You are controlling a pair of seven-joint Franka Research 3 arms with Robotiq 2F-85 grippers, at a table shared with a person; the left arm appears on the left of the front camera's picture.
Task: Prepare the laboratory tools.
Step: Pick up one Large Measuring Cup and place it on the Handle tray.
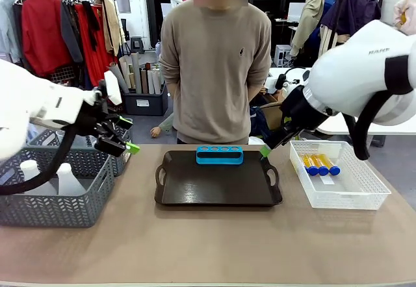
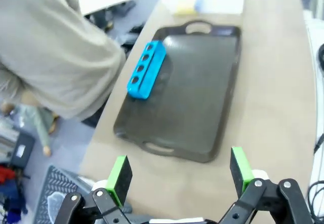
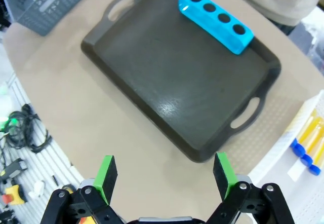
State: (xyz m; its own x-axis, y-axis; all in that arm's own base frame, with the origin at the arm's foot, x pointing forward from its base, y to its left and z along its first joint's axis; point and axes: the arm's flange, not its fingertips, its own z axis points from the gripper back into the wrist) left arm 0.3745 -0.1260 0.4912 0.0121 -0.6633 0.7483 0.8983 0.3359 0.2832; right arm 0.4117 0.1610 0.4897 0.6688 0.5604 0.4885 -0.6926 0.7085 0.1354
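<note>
Three tubes (image 1: 320, 164) lie side by side in the mesh basket (image 1: 338, 202), at 3 o'clock from the tray (image 1: 214, 202). Two flasks stand in the grey basket (image 1: 58, 212) at 9 o'clock. The rack (image 1: 220, 155) sits on the tray's 12 o'clock edge. Both grippers hover with jaws spread wide and empty: the left gripper (image 2: 179, 171) off the tray's 9 o'clock end, the right gripper (image 3: 164, 171) off its 3 o'clock end. Likely trouble: the tubes touch, so a pinch may catch two or roll one aside, and a tilted tube could jam at a rack hole.
</note>
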